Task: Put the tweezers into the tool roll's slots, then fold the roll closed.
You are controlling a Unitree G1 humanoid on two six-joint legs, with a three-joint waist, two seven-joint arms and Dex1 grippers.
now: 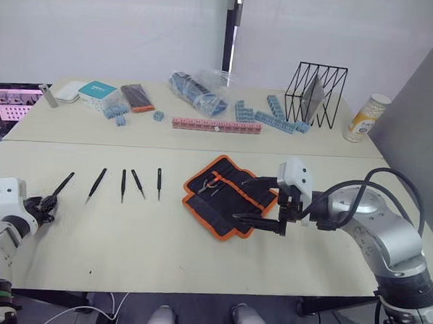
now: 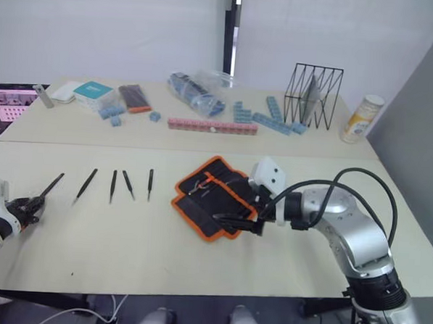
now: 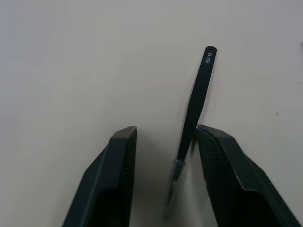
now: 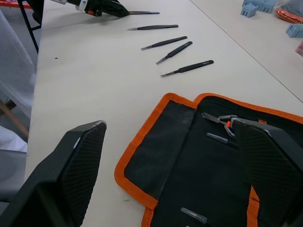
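Tweezers [image 3: 196, 101], light, stiff and slippery, are lying between the open left tool [image 3: 165, 142]; right tool [image 4: 175, 156] is hovering open over the tool roll [image 1: 229, 193] near the middle of the desk [image 1: 125, 237].

Bright, even overhead light leaves only faint soft shadows on the pale surface [image 1: 162, 232], while the left wrist view blurs the nearest tweezers [image 3: 191, 123] toward their tip.
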